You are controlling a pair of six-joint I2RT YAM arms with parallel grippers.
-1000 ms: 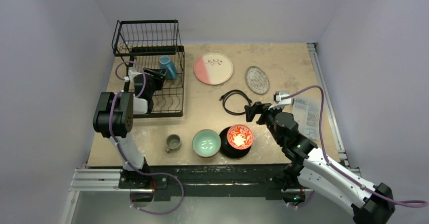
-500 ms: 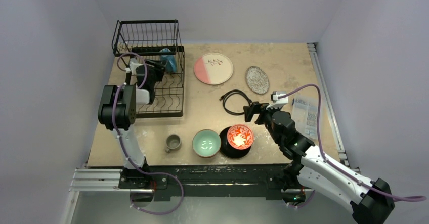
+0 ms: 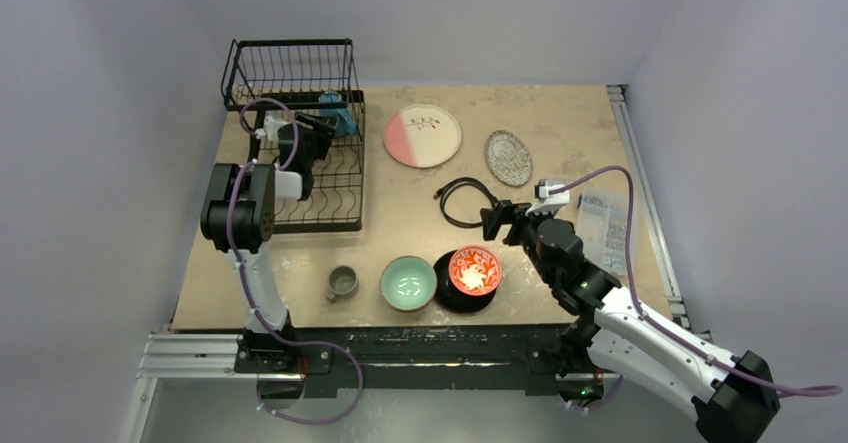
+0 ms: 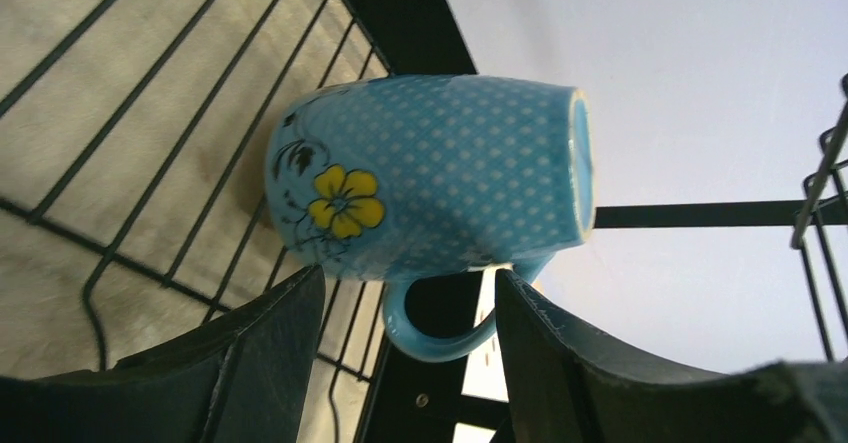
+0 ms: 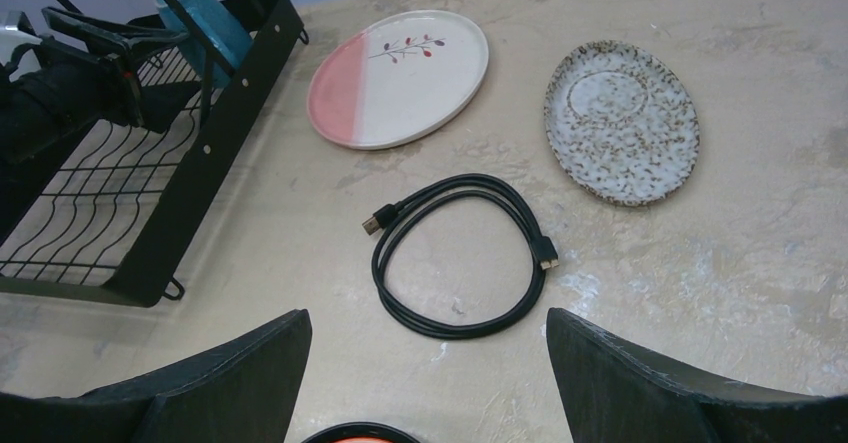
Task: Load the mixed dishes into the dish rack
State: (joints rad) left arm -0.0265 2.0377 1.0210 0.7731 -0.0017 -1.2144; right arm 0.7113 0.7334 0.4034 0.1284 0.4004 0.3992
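Dish rack (image 3: 290, 73), left part of the table (image 3: 560, 113): the left gripper (image 3: 322, 123) is reached in over the lower slotted tray. Its fingers (image 4: 270, 353) are seen parted and clamped on nothing. The blue polka-dot mug (image 4: 430, 173) is found on its side on the rack wires just beyond the fingertips, at the tray's far right corner beside the raised basket. Its long axis is laid across the fingers. The mouth is turned to the right finger's side and the base to the left finger's. The handle is pointed back into the gap between the fingers and is clear of the left one. Contact with the right one cannot be told. Rack bars are seen close around the mug.

Near edge, well apart from the left gripper: small grey cup (image 3: 342, 283), mint-green bowl (image 3: 408, 283), red-patterned bowl (image 3: 474, 270) seated on the black plate (image 3: 447, 300).

Right gripper (image 5: 428, 318): the fingers are spread wide and nothing is held. The black coiled cable (image 5: 385, 273) is laid flat just ahead of the fingertips. Beyond it, the pink-and-white plate (image 5: 398, 78) is noted on the left finger's side and the speckled grey plate (image 5: 622, 123) on the right finger's. Both lie flat. A clear plastic parts box (image 3: 607, 225) is noted beside the right arm.
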